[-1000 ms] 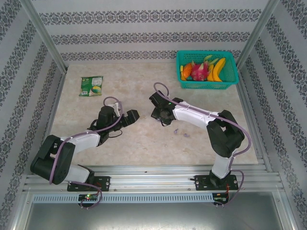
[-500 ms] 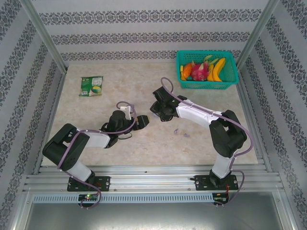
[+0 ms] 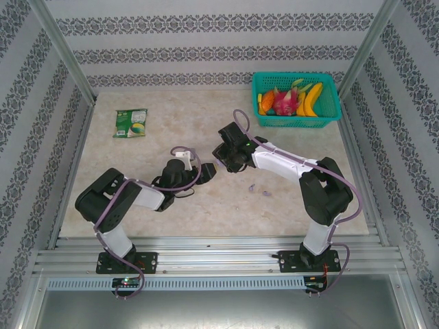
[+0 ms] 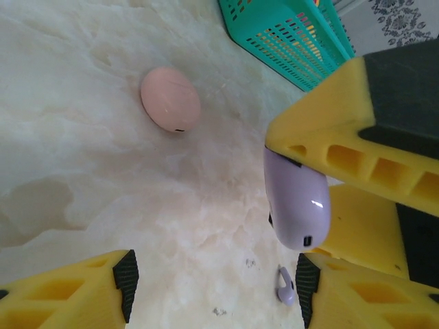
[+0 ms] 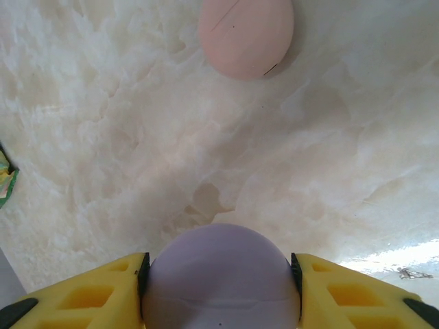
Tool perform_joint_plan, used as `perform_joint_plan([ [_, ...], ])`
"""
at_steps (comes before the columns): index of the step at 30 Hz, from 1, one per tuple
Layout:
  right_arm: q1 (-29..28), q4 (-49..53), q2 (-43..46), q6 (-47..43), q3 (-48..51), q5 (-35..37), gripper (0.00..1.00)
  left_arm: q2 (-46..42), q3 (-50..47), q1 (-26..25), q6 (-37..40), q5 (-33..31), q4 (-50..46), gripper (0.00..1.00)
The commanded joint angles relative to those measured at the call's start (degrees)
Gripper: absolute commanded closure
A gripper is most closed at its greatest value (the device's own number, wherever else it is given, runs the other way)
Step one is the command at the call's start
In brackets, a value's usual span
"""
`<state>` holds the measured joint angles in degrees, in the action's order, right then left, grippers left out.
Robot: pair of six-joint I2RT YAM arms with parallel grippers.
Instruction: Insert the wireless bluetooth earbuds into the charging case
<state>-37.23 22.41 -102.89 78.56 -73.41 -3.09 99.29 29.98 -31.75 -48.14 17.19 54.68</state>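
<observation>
My right gripper (image 5: 221, 274) is shut on a pale purple round charging case (image 5: 221, 284) and holds it above the table; the same case (image 4: 296, 199) hangs between yellow fingers in the left wrist view. A pale pink case (image 4: 170, 98) lies closed on the marble beyond it, the pink case (image 5: 245, 34) also seen from the right wrist. My left gripper (image 4: 216, 288) is open just in front of the purple case, nothing between its pads. One purple earbud (image 4: 287, 286) lies on the table beside its right pad. Two tiny earbuds (image 3: 252, 186) rest right of both grippers (image 3: 214, 166).
A teal basket (image 3: 330, 103) of toy fruit stands at the back right, its mesh wall (image 4: 288, 34) near in the left wrist view. A green snack packet (image 3: 130, 123) lies at the back left. Metal rails border the table.
My left arm has swung right and forward until its gripper sits next to the right one, and its jaws have narrowed. The right gripper shifted slightly, still holding the purple case.
</observation>
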Motion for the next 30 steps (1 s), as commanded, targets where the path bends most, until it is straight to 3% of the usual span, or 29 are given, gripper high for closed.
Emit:
perform_joint_plan([
  [1,0.1,-0.4,-0.1,1.7,-1.9,-0.7,0.54,2.1,2.4,-1.2,-1.8,-1.2,6.8,0.38],
  [14,0.0,-0.6,0.3,2.2,-1.4,-0.3,0.54,7.1,5.3,-2.1,-4.7,-1.6,11.3,0.41],
  [30,1.2,-1.7,-0.5,3.3,0.0,1.5,0.54,-1.7,-0.3,-2.1,-2.3,-4.5,6.3,0.37],
])
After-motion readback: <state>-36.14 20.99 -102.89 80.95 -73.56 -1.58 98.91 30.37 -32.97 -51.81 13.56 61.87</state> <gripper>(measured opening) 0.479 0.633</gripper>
